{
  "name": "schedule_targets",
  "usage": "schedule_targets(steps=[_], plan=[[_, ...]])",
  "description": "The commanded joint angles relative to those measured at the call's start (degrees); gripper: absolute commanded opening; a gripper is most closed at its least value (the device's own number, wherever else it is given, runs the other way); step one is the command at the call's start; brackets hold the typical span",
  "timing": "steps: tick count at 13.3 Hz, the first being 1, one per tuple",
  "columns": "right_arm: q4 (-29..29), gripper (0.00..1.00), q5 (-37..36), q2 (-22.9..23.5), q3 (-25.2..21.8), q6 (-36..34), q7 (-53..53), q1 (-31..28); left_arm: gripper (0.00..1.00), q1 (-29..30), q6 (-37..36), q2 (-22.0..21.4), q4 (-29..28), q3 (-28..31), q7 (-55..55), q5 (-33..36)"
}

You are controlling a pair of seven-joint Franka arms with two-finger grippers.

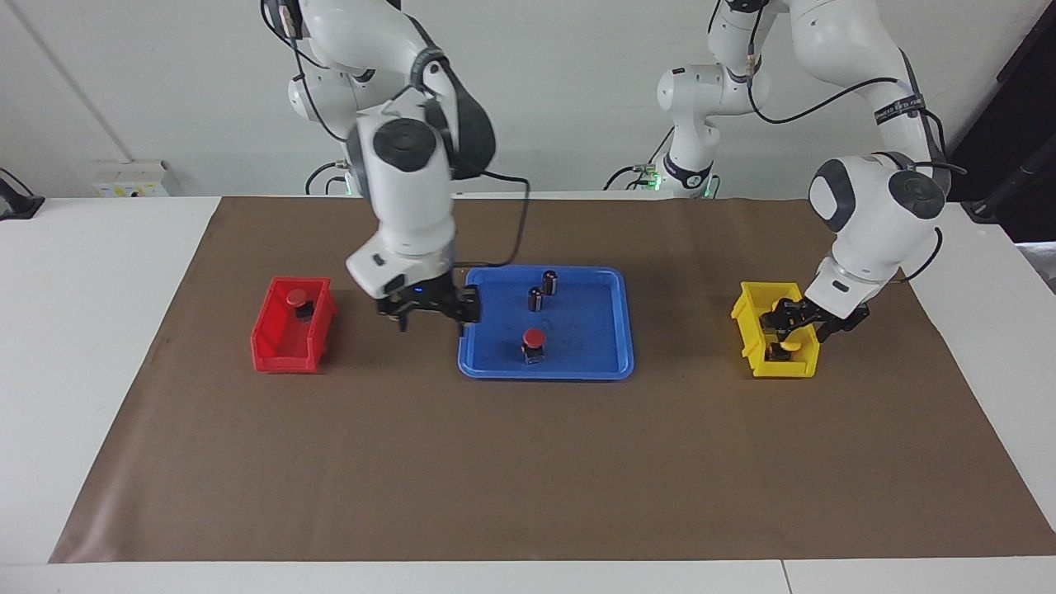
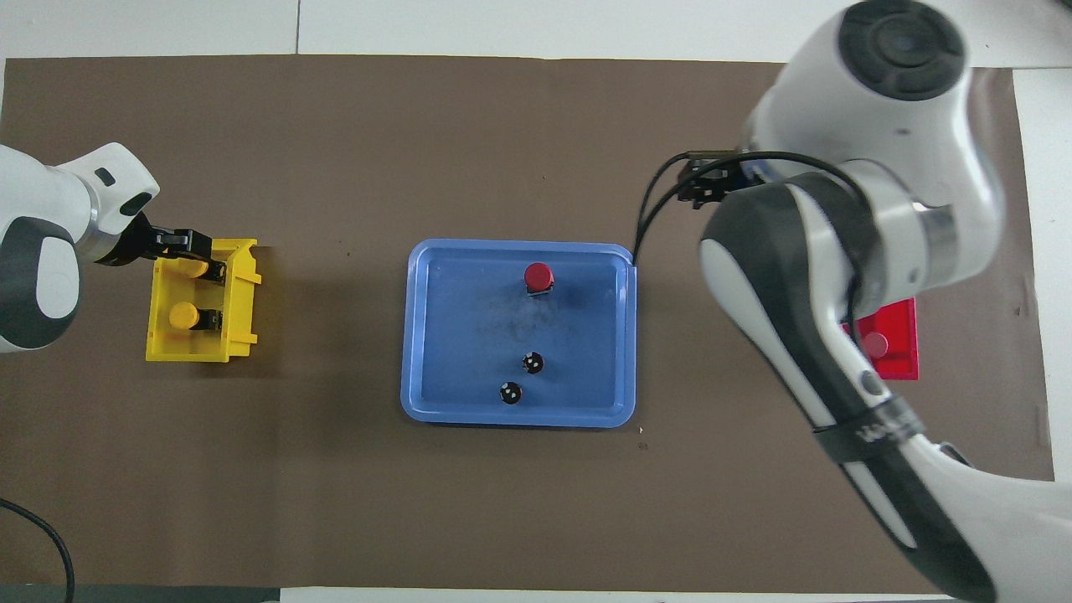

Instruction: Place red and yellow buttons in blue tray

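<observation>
— Right end effector, spread and empty, hangs left of centre between the red bin and the tray. Where's the red button?
— Further left in the frame, in that bin. Left end effector hovers over the yellow bin; I cannot tell its grip.

Partial "WAN…" lettering on right arm band; rest unreadable.

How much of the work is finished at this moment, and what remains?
One red button stands in the blue tray. The left gripper is above the yellow bin, over a yellow button. Left: both yellow buttons and the red one in the red bin.
</observation>
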Motion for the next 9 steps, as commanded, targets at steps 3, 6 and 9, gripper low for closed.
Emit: schedule_targets(steps=[3, 6, 9], plan=[[-22.34, 0.76, 2.42, -11.64, 1.28, 8.28, -23.03, -14.52, 0.74, -0.29, 3.28, 0.26, -2.69, 0.29, 0.11, 1.05], [-33.25, 0.70, 2.42, -14.98, 1.19, 19.45, -27.02, -17.79, 0.70, -0.29, 4.17, 0.17, -3.40, 0.20, 0.02, 1.05], [-37.05, 0.66, 2.51, -16.04, 1.19, 22.38, -29.76, -19.38, 0.33, -0.29, 4.87, 0.43, -3.84, 0.29, -0.24, 1.05]])
